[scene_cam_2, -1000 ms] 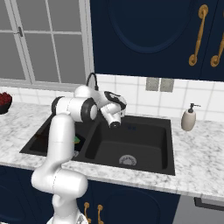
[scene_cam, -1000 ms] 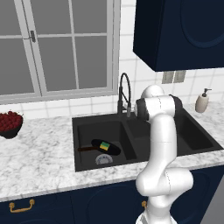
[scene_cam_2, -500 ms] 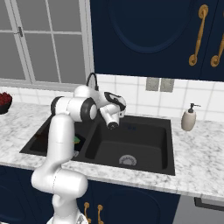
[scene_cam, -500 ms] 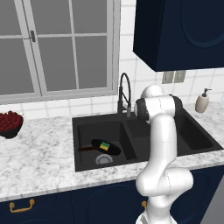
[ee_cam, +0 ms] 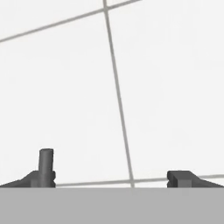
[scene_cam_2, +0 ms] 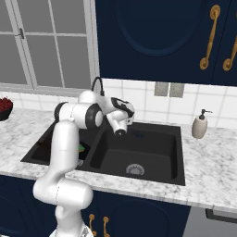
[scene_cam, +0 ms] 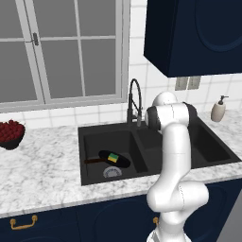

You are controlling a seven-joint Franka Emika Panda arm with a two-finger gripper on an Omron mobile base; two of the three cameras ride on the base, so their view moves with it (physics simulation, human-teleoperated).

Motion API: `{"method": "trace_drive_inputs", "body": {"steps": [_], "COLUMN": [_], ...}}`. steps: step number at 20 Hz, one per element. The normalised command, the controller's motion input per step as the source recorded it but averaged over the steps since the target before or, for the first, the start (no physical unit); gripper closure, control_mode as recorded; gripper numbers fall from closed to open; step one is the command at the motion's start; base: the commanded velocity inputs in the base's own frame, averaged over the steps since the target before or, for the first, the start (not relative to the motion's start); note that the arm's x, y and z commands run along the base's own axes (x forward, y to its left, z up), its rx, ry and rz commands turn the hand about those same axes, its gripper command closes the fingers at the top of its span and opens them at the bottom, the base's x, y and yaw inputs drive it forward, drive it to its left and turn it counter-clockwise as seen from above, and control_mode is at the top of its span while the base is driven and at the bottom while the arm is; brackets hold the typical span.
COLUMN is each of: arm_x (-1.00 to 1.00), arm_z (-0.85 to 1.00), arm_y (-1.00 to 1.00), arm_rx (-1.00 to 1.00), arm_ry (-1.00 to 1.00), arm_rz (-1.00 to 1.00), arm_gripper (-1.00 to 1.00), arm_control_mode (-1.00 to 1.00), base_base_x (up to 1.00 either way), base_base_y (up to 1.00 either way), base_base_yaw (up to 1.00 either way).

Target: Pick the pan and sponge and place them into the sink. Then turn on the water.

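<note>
Nearest, in left basin of sink (scene_cam: 90,177): pan (scene_cam: 114,159) with sponge (scene_cam: 113,156) on top, both already placed. Beyond, hand (scene_cam_2: 120,133) wide open, empty, unmoved since a second ago, near faucet (scene_cam: 134,101), facing wall tiles (ee_cam: 166,87). Water not yet on.
</note>
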Motion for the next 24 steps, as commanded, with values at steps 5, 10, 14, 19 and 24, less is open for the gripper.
{"method": "trace_drive_inputs", "body": {"steps": [5,10,14,19,24], "arm_x": [0.0,0.0,0.0,0.0,0.0], "arm_z": [-0.09,-0.11,-0.09,-0.11,-0.1], "arm_y": [-1.0,-1.0,-1.0,-1.0,-0.9], "arm_rx": [0.05,0.06,0.06,0.05,0.03], "arm_ry": [0.0,0.0,0.0,0.0,0.0], "arm_rz": [0.0,0.0,0.0,0.0,0.0], "arm_gripper": [-1.0,-1.0,-1.0,-1.0,-1.0], "arm_control_mode": [-1.0,-1.0,-1.0,-1.0,-1.0], "base_base_x": [0.0,0.0,0.0,0.0,0.0], "base_base_y": [0.0,0.0,0.0,0.0,0.0], "base_base_yaw": [0.0,0.0,0.0,0.0,0.0]}}
